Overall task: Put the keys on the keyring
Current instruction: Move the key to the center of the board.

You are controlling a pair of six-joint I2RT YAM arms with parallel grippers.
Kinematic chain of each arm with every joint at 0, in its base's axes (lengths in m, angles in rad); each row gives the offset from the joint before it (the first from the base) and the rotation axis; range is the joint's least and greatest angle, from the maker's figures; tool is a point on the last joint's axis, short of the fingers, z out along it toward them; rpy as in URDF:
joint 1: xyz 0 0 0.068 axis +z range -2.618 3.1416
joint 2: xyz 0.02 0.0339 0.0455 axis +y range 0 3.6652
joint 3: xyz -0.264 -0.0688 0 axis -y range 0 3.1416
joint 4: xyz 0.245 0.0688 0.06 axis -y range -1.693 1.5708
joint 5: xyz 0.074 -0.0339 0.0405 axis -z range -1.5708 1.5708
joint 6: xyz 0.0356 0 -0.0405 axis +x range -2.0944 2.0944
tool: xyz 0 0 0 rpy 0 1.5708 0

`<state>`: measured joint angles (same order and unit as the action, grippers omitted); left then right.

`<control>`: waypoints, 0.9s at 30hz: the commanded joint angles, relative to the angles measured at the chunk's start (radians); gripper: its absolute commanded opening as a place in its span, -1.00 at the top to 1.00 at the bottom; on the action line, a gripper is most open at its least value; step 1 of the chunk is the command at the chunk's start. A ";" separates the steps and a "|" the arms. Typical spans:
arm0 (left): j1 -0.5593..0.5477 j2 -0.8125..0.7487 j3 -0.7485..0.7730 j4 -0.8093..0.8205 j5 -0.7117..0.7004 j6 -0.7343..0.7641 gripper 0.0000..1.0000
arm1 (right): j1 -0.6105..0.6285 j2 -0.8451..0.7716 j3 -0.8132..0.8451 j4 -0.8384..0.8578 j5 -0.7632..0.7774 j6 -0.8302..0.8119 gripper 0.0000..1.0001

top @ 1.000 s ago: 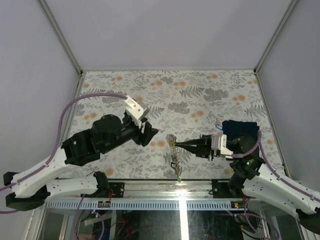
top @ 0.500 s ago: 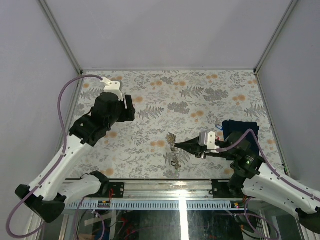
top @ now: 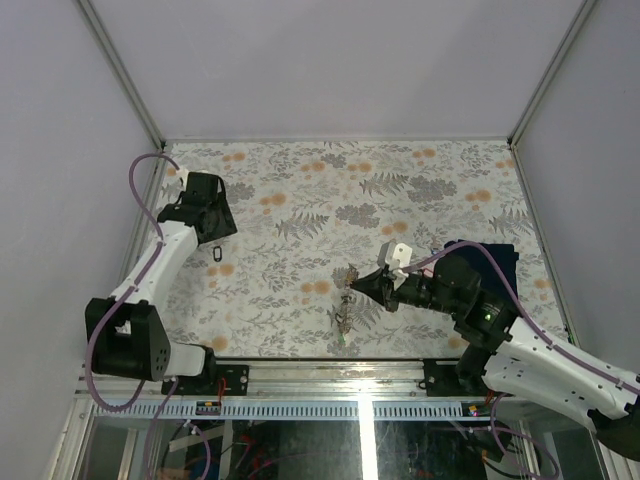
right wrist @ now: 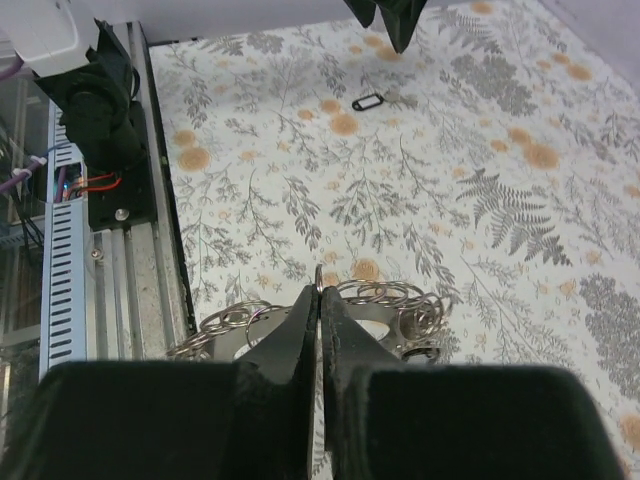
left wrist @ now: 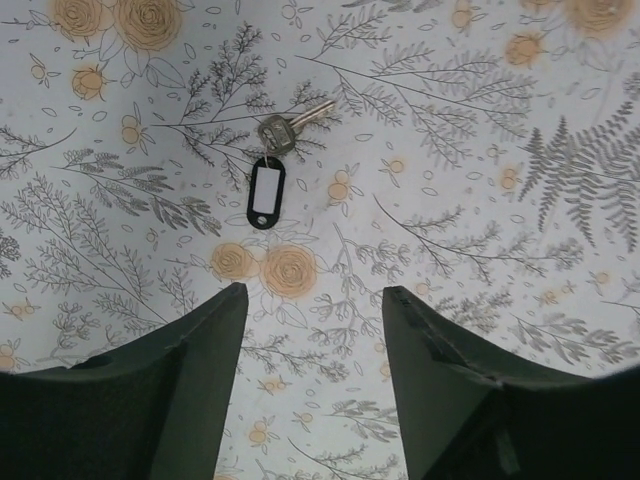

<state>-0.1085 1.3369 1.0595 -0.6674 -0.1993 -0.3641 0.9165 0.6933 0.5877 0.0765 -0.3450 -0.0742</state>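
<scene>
My right gripper (top: 353,284) is shut on the edge of the keyring (top: 346,292), a grey metal ring edged with small wire loops, and holds it upright above the table near the front middle. In the right wrist view the pinched fingers (right wrist: 300,335) cover the middle of the keyring (right wrist: 400,298). A small cluster of keys (top: 342,322) hangs below it. A loose key with a black tag (left wrist: 266,190) lies on the floral table just ahead of my open, empty left gripper (left wrist: 312,310). That key (top: 216,253) lies at the far left, under my left gripper (top: 212,230).
A dark blue cloth (top: 488,256) lies behind the right arm at the right side. The metal rail and cable tray (right wrist: 100,190) run along the table's front edge. The left-side wall post (top: 150,215) stands close to the left arm.
My left arm has swung from the table's middle out to the far left and now hovers over the black-tagged key. My right gripper still holds the keyring and has turned slightly.
</scene>
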 commanded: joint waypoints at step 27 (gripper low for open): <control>0.247 0.434 0.077 0.217 0.278 0.132 0.48 | 0.005 0.006 0.056 0.080 -0.025 0.037 1.00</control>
<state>0.1257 1.7546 1.0840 -0.4915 0.0574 -0.2649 0.9165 0.7052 0.6037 0.0528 -0.3573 -0.0406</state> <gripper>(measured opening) 0.297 0.012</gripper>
